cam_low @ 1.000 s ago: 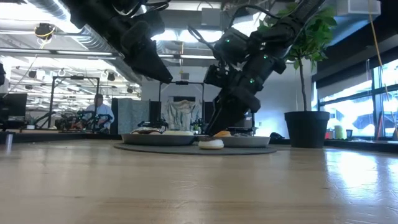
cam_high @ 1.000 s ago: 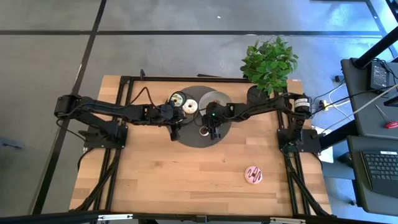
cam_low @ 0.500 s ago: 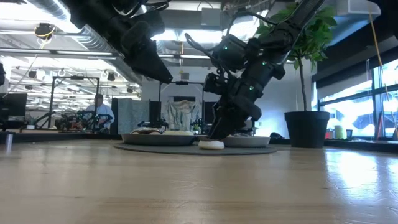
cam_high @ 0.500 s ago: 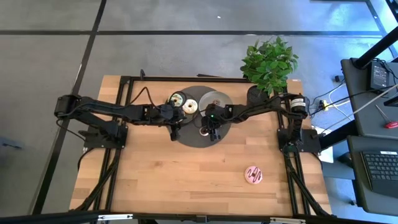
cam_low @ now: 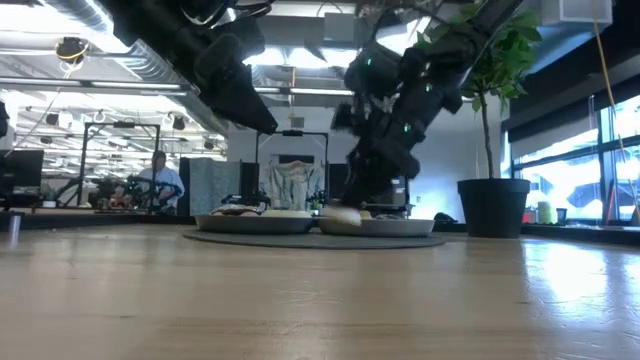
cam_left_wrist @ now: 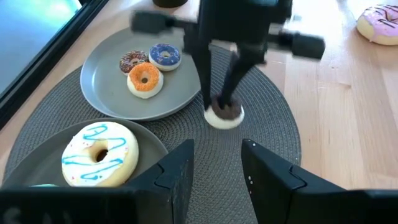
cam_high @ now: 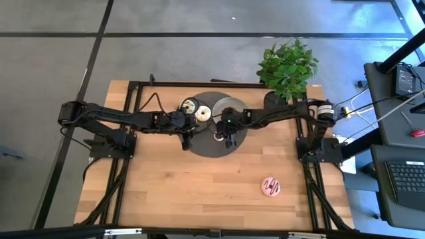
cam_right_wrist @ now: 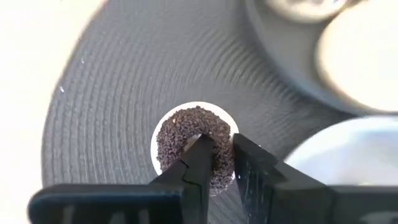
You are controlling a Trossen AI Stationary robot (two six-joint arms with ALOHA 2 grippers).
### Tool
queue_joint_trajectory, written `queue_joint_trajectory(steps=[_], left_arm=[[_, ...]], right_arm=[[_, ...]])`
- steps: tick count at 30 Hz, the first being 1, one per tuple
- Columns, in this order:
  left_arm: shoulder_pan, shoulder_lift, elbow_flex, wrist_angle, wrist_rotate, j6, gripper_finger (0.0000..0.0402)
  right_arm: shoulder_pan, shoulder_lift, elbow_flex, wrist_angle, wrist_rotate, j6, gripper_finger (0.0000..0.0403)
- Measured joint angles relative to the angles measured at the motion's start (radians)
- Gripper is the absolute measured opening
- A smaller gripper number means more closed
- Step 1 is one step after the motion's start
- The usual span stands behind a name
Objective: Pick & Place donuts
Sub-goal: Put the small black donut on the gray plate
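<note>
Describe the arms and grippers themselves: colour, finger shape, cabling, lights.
Both arms are dark, slim, jointed links on black frame mounts, with thin black cables looped along them. The left gripper has two black, blocky fingers with angular tips. The right gripper has the same black, flat-sided fingers, narrowing toward the ends. A small green light glows on the right arm's wrist. A white band rings its base joint.

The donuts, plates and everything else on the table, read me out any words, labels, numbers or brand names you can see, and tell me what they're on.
None can be read in any view.
The donuts carry only icing patterns: blue squiggles on the white donut, dark squiggles on the pink donut.
The grey plate and round mat are unmarked.
The keyboard keys beside the table are too small to read.
</note>
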Motion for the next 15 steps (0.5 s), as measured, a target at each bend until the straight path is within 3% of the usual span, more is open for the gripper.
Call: queue_joint_trajectory(steps=[4, 10, 15], left_arm=[[0.000, 0.000, 0.000, 0.000, 0.000, 0.000, 0.0130], [0.000, 0.000, 0.000, 0.003, 0.000, 0.000, 0.0130], [0.000, 0.000, 0.000, 0.004, 0.001, -0.016, 0.0130]], right_arm=[[-0.032, -0.075, 0.000, -0.054, 0.033, -0.014, 0.0057], [-0.134, -0.141, 0.001, -0.066, 0.179, -0.010, 0.0054], [-0.226, -0.141, -0.006, -0.114, 0.163, 0.024, 0.0055]])
